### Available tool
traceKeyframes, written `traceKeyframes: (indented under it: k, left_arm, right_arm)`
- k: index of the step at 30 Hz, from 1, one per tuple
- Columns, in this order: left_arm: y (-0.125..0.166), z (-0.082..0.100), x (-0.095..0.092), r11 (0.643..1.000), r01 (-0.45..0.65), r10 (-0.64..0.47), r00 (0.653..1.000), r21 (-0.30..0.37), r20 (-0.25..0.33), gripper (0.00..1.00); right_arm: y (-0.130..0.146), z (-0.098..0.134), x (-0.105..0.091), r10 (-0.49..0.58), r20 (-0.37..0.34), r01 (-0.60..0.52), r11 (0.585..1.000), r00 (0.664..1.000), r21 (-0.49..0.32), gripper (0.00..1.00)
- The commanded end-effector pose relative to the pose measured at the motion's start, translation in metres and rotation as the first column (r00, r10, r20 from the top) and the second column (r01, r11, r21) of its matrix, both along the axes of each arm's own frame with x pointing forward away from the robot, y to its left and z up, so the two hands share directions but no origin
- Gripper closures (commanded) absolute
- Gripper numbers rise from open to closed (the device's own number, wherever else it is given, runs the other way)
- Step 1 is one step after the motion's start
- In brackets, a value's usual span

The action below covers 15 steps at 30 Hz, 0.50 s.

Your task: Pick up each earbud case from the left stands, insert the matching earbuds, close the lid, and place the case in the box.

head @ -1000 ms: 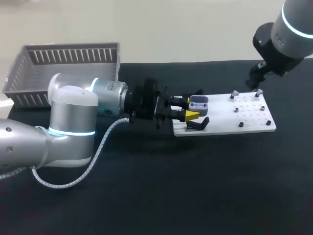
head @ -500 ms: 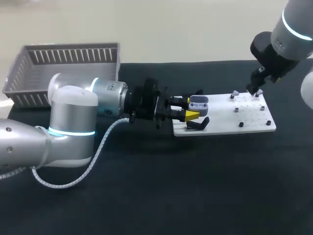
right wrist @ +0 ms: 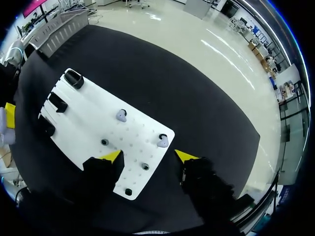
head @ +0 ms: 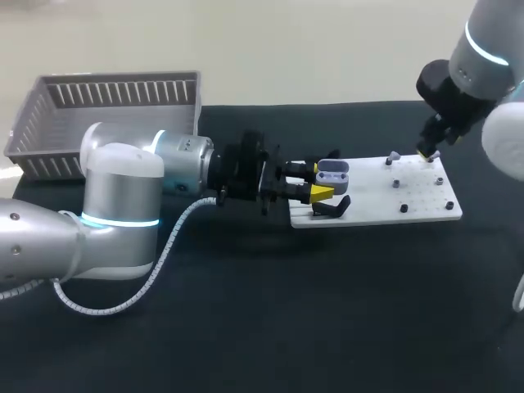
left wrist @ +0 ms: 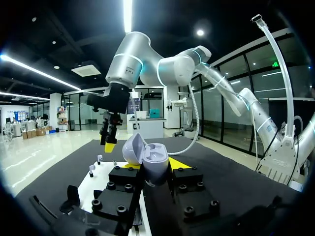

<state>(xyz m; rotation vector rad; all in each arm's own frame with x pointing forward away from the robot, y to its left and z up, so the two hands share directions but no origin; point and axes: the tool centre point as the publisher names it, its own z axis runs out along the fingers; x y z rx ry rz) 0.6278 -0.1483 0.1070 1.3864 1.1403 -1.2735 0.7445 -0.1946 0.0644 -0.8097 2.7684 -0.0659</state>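
Left gripper: clamped on open earbud case. Right gripper: fingers spread over earbud. Step: earbud pickup; next likely descend, pinch.

pale grey rounded earbud case: lid flipped open and standing up off the base, case upright. it sits clamped between the yellow tips of the left gripper, over the left end of the flat white board.
black stands: in a row along that same left end of the board.
two small pale grey earbuds: first earbud mid-board, second earbud near the board's right end. both rest on the board, apart from each other and well apart from the case.
grey slatted plastic box: upright, far-left of the table, well apart from the board.
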Motion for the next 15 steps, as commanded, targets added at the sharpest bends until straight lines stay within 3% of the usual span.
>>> traceKeyframes:
  k: [1,3,15]
  left_arm:
    - [0.0,-0.001,-0.001,1.0,-0.004,0.004,1.0,-0.002,0.002,1.0]
    - [0.0,-0.001,-0.001,1.0,-0.004,0.004,1.0,-0.002,0.002,1.0]
    - [0.0,-0.001,-0.001,1.0,-0.004,0.004,1.0,-0.002,0.002,1.0]
  right_arm:
    - [-0.002,-0.004,0.01,0.003,-0.027,-0.003,1.0,1.0,0.002,0.46]
    - [-0.002,-0.006,0.011,0.006,-0.035,-0.006,1.0,0.999,-0.003,0.51]
    - [-0.005,-0.02,0.015,0.013,-0.066,-0.013,1.0,0.998,-0.011,0.51]
